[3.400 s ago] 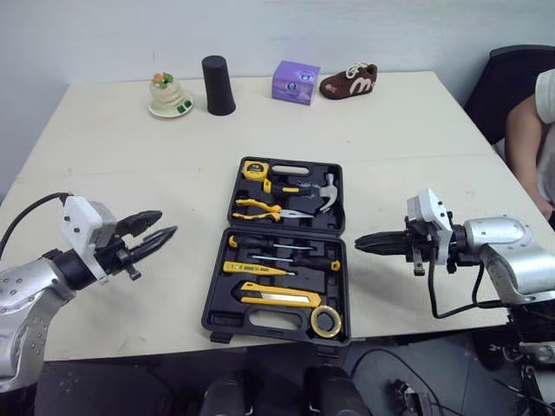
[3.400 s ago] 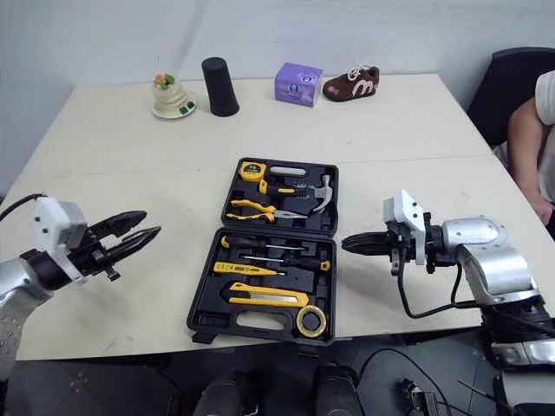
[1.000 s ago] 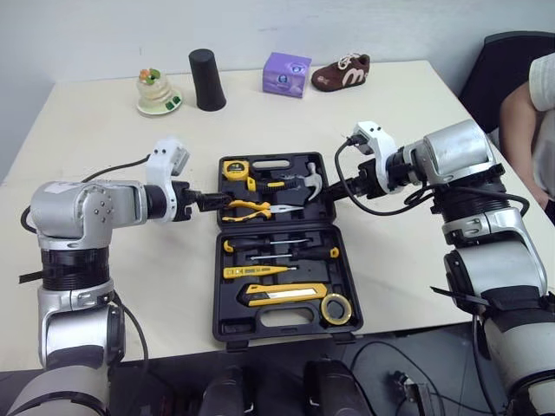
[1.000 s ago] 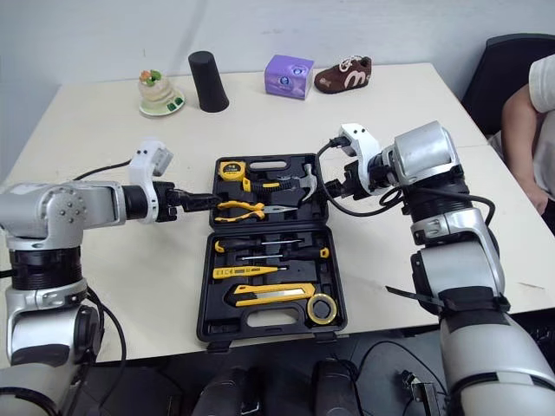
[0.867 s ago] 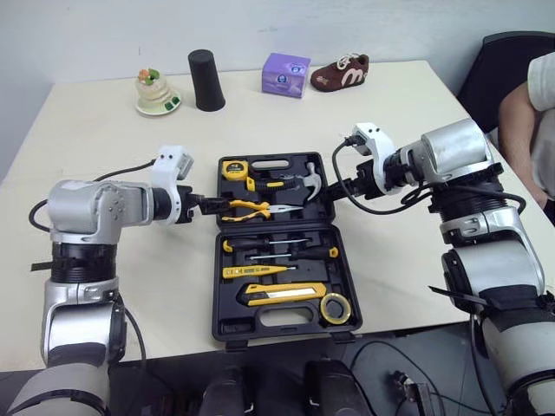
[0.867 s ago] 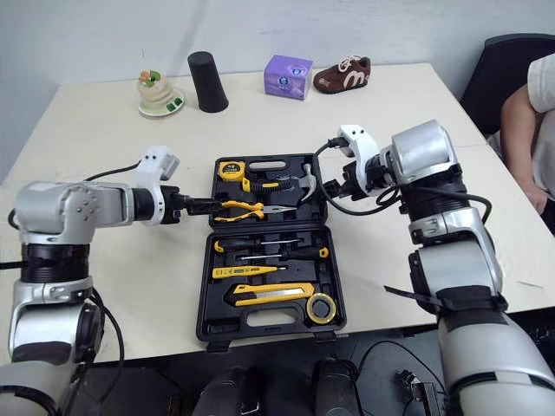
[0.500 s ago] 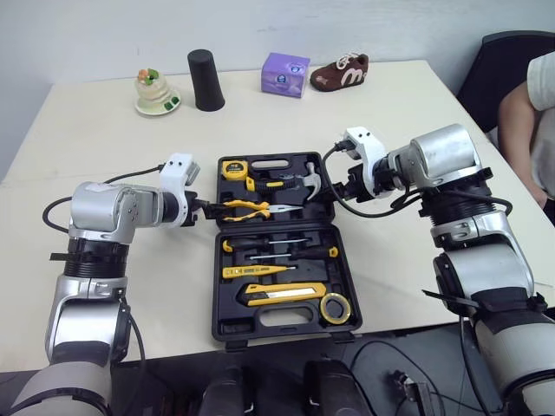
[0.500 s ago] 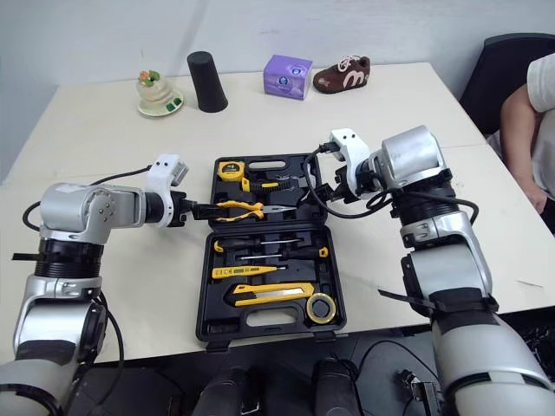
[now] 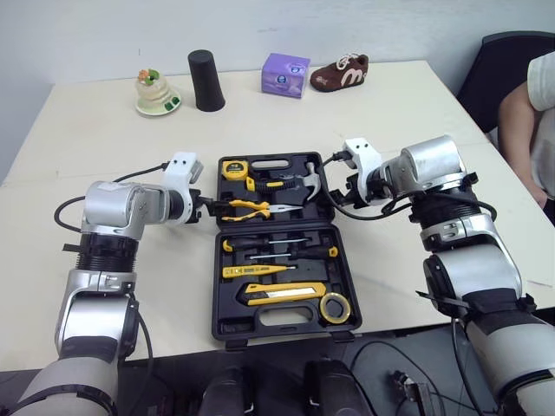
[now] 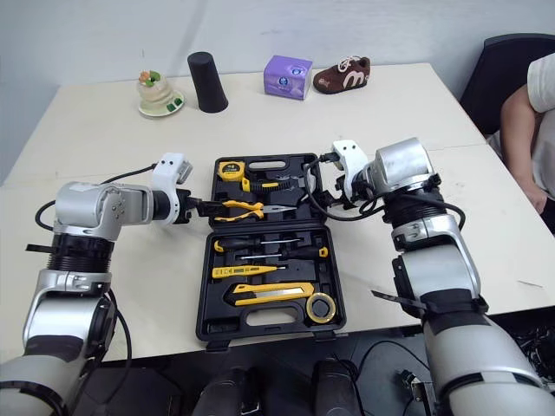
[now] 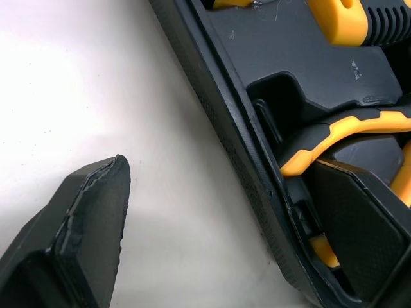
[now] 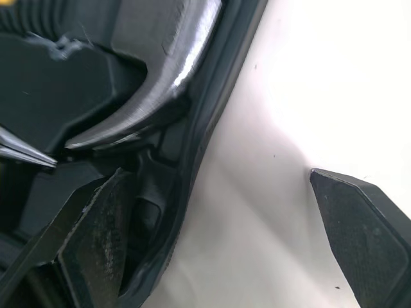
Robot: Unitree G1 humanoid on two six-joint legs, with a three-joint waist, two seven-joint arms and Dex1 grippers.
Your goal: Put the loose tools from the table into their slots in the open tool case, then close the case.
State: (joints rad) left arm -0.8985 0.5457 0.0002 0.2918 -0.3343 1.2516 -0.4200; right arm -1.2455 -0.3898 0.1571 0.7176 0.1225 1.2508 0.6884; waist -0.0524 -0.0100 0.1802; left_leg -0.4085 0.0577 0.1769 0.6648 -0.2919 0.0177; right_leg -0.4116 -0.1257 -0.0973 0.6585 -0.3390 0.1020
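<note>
My left jaws and right jaws stand open, holding nothing — each straddles a side wall of the open tool case (image 9: 227, 322) on the worktop (image 9: 104, 130).

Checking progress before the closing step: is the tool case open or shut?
Open: both halves of the tool case lie flat on the table, tools showing in their slots.
</note>
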